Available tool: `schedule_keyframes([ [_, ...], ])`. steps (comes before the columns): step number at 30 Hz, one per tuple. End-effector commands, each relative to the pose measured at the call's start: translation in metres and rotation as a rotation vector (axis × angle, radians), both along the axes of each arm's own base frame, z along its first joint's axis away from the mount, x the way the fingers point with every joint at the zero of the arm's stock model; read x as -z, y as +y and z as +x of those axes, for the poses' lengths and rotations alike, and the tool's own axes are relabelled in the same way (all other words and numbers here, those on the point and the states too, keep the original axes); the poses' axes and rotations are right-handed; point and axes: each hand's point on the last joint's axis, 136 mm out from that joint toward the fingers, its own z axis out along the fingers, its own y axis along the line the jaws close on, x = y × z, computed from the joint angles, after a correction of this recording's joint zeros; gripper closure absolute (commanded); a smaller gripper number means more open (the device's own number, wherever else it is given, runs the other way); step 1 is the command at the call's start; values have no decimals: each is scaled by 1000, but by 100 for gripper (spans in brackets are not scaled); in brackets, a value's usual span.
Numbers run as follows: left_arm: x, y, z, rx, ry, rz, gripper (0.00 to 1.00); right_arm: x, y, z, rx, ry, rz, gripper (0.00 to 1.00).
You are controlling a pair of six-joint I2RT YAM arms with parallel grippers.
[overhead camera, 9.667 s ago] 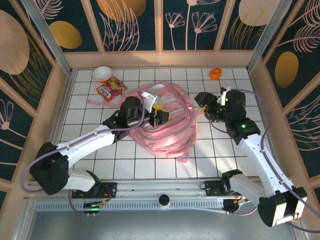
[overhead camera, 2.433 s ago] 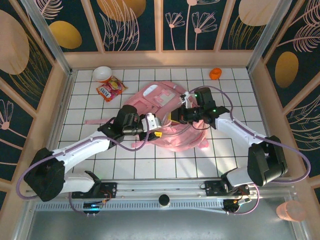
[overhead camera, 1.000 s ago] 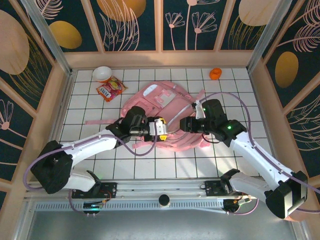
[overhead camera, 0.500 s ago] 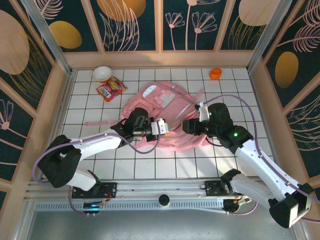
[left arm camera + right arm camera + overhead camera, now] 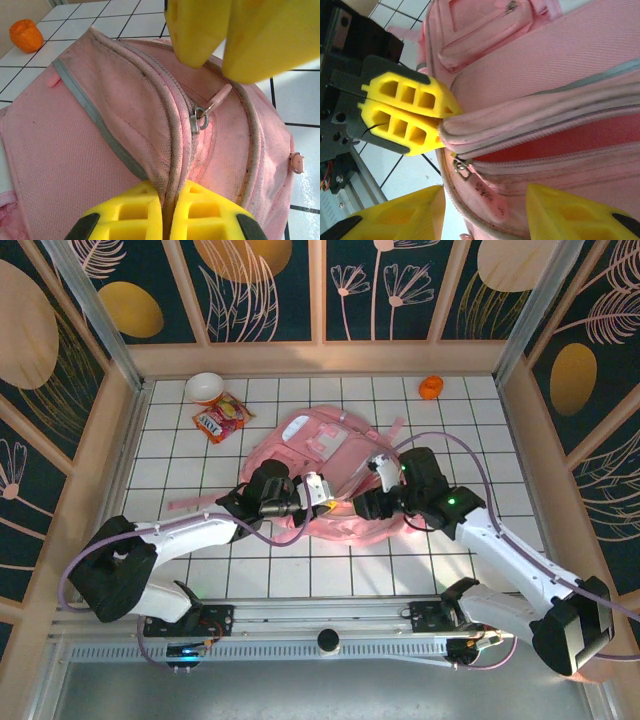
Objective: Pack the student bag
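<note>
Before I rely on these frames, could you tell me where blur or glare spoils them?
Left wrist: zipper pull sharp, right gripper blurred at the top edge. Right wrist: its own fingers soft along the bottom, student bag washed out upper right. Top external: sunlit glare on the tiles near the bag.

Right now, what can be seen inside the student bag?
Along the zipper of the student bag a darker pink strip shows, seemingly inner lining. The left gripper pinches the edge above it with shut jaws. Anything deeper inside is covered by fabric.
</note>
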Motion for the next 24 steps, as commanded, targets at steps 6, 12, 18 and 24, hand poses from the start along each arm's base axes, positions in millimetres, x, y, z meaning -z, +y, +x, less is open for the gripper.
schedule_keyframes([
  [6, -40, -14, 5, 9, -28, -126, 100, 0, 4, -9, -75, -25, -22, 54],
  [12, -38, -17, 8, 8, -22, -128, 100, 9, 8, -10, -109, 3, -68, 57],
  [18, -44, -18, 9, 9, -30, -136, 100, 12, 16, -7, -126, 10, -77, 62],
  [24, -48, -19, 11, 7, -41, -137, 100, 15, 9, 6, -54, -5, -138, 87],
])
